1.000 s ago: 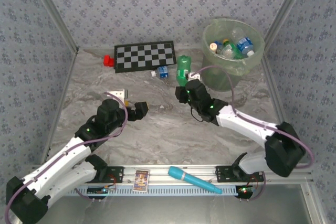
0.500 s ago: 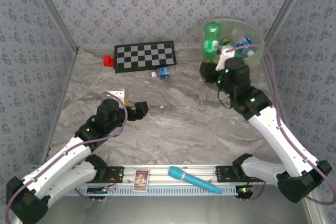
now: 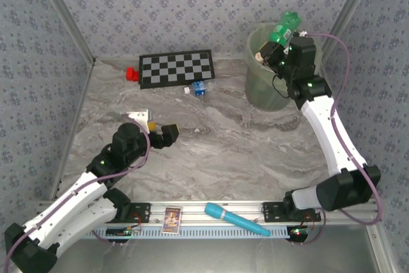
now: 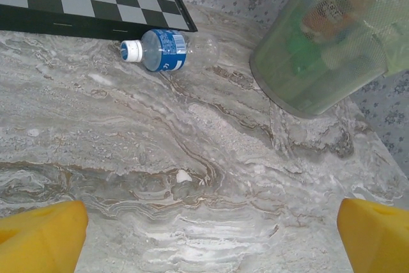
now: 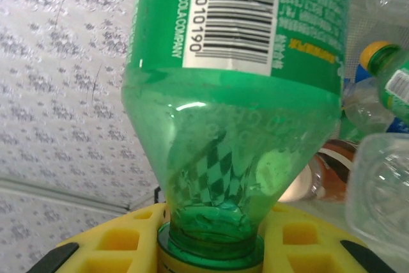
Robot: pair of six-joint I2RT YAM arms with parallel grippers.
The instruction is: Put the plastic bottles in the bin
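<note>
My right gripper (image 3: 278,45) is shut on the neck of a green plastic bottle (image 3: 284,29) and holds it above the rim of the pale green bin (image 3: 263,87) at the back right. In the right wrist view the yellow fingers (image 5: 115,241) clamp the green bottle (image 5: 236,94) by its neck. Several bottles (image 5: 383,183) lie in the bin beyond it. A clear bottle with a blue label (image 3: 198,87) lies on the table by the chessboard, and the same clear bottle (image 4: 163,49) lies left of the bin (image 4: 307,75). My left gripper (image 3: 167,133) stands open over the table's middle left, holding nothing.
A chessboard (image 3: 177,68) lies at the back, with a small red block (image 3: 132,74) at its left end. A white bracket (image 3: 142,117) sits on the left arm. A turquoise tube (image 3: 236,219) and a card (image 3: 171,219) rest on the front rail. Patterned walls close in three sides.
The right arm has lifted the green bottle from the table near the chessboard and carried it up and right to above the bin. The left arm has barely shifted.
</note>
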